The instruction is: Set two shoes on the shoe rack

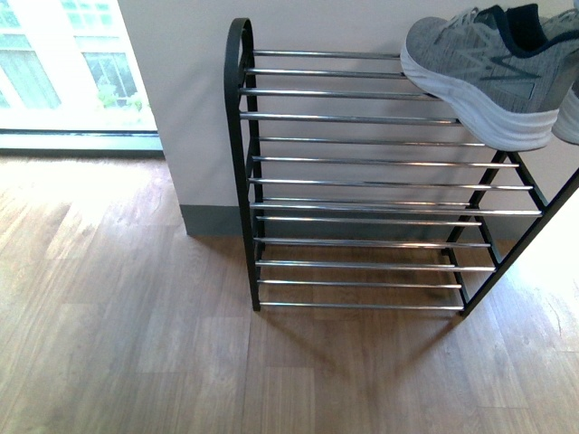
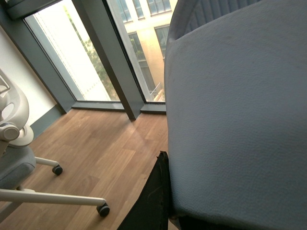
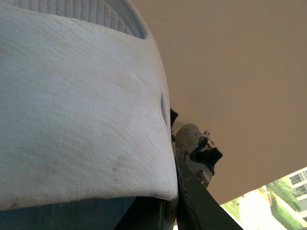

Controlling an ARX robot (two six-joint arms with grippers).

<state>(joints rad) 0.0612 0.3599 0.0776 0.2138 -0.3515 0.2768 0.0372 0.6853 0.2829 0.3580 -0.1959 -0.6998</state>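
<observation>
**Front view.** The shoe rack (image 1: 241,136), a black frame with tiers of silver rods, stands on the wood floor (image 1: 109,344) against the wall. One grey shoe (image 1: 479,68) lies over the right end of the top tier, toe toward the rack's middle and white sole angled down at the rods. This attitude suits setting it flat on that tier. Whether the sole touches the rods or hangs just above them cannot be told. The second shoe (image 1: 570,122) shows only as a sliver of sole at the frame's right edge, just beside the first. Neither arm appears here, so what carries the shoes is not shown.

**Left wrist view.** A pale sole (image 2: 240,110) fills most of the picture, very near the lens. The left gripper (image 2: 154,201) shows only as a dark strip along the sole's edge. This suggests a shoe in its grasp, and the jaws are clenched. Only this view shows an office chair (image 2: 19,158).

**Right wrist view.** Another white sole (image 3: 81,110) crowds the lens. The right gripper (image 3: 192,201) is a dark bar beside it, and its jaws are likewise clenched. Only this view shows a shoe (image 3: 194,143) from below, beyond the sole.
</observation>
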